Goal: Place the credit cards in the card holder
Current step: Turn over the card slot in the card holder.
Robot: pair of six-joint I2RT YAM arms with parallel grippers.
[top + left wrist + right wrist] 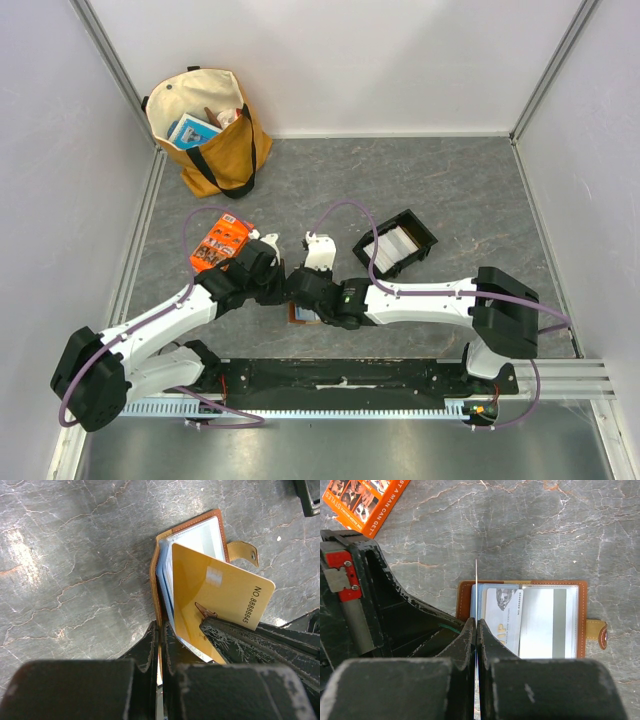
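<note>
card holder [547, 622]: tan-brown leather, lying open on the grey marble-look table [450, 180], dead centre between the two arms. Clear plastic sleeves face up and the snap strap [244, 551] sticks out on the side away from the grippers.
left gripper [160, 630]: fingers pressed together, clamped on the brown leather edge of the card holder on the side opposite the strap.
right gripper [476, 625]: fingers squeezed tight, pinching a gold credit card [220, 595] near one lower corner. One black finger [240, 637] pokes into the left wrist view too.
gold credit card: standing on edge and tilted over the open holder, one long edge down among the bluish sleeves. Just a thin line from the right wrist view. "NO 8888845" printed along a long edge. Can't tell if actually in a pocket or only leaning on the sleeves.
in the sleeves: pale card with a printed face [504, 617] tucked under clear plastic, just beside the pinched card.
black tray [428, 236]: behind and to the right of the holder, apart from it, with white cards [392, 245] lying inside.
orange printed packet [218, 243]: flat on the table just behind the left arm's wrist.
tote bag [225, 150]: mustard and cream, far left corner, top open with a blue item showing inside.
top view: both wrists nearly touching over the holder, most of it hidden under them there.
</note>
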